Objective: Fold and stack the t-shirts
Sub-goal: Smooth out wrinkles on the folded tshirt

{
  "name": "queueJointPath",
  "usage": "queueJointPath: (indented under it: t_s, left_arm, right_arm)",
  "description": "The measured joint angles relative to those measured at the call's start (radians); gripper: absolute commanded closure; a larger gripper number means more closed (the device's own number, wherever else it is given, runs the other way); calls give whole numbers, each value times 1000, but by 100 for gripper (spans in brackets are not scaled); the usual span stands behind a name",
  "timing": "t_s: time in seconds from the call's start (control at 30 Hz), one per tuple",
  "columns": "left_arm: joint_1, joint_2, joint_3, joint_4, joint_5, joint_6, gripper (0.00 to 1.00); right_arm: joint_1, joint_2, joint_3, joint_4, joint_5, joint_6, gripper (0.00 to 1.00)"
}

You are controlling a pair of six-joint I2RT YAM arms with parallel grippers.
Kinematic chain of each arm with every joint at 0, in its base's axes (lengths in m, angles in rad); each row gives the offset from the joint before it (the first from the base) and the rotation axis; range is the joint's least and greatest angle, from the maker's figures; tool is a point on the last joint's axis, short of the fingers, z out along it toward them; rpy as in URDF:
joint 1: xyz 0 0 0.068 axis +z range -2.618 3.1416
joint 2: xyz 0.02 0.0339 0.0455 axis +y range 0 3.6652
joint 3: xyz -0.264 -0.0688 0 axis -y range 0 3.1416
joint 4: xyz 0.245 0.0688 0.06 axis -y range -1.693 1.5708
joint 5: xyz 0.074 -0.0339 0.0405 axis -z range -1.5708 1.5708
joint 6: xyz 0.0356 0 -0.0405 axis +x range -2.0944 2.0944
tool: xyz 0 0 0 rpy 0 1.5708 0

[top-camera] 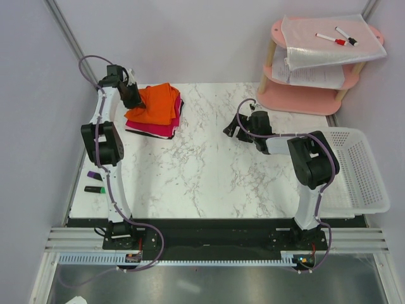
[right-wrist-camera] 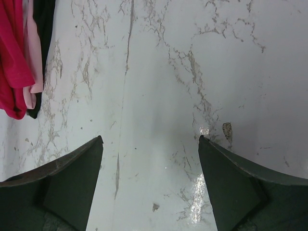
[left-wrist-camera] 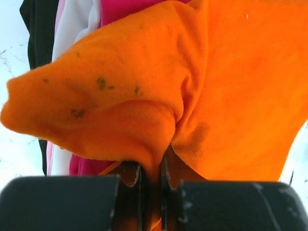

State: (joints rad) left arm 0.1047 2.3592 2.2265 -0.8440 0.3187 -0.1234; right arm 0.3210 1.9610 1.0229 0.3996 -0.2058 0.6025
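Note:
A folded orange t-shirt (top-camera: pixel 156 102) lies on top of a stack of folded shirts (top-camera: pixel 152 128) in pink, white and black at the table's back left. My left gripper (top-camera: pixel 133 100) is shut on the orange shirt's left edge; in the left wrist view the orange cloth (left-wrist-camera: pixel 159 91) is pinched between the fingers (left-wrist-camera: pixel 136 192). My right gripper (top-camera: pixel 230 131) is open and empty over bare marble right of the stack, with its fingertips (right-wrist-camera: pixel 96 144) wide apart. The stack's edge (right-wrist-camera: pixel 19 62) shows at the upper left of the right wrist view.
A pink shelf (top-camera: pixel 316 69) with papers and markers stands at the back right. A white basket (top-camera: pixel 357 168) sits at the table's right edge. Two highlighters (top-camera: pixel 93 182) lie at the left edge.

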Motion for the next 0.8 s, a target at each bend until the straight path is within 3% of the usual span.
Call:
queueJointPath:
  t_s: [0.03, 0.07, 0.13, 0.17, 0.4, 0.6, 0.7, 0.73, 0.77, 0.8]
  left_arm:
    - [1, 6, 3, 0, 3, 0, 70]
    - [2, 12, 6, 0, 4, 0, 35]
    - [3, 14, 13, -3, -1, 4, 18]
    - [2, 14, 20, -8, -6, 2, 1]
    - [-3, -3, 22, -28, -129, -33, 0]
    - [-8, -217, -139, 18, -188, -101, 2]
    - [-17, -346, -200, 72, -186, -129, 14]
    - [-24, -395, -217, 99, -181, -140, 29]
    - [-31, -422, -226, 115, -171, -148, 44]
    - [-38, -452, -240, 144, -147, -163, 66]
  right_arm:
    - [0, 0, 0, 0, 0, 0, 12]
    - [0, 0, 0, 0, 0, 0, 12]
    - [2, 0, 2, -3, 0, -2, 12]
    - [3, 0, 6, -10, 0, -5, 12]
    - [45, 0, 38, -68, 1, -17, 12]
    - [86, 7, 56, -91, 1, -24, 12]
    - [90, 16, 67, -91, -2, -24, 14]
    - [91, 25, 84, -98, -3, -23, 16]
    - [93, 31, 93, -101, -3, -23, 24]
    - [94, 44, 114, -112, -5, -24, 34]
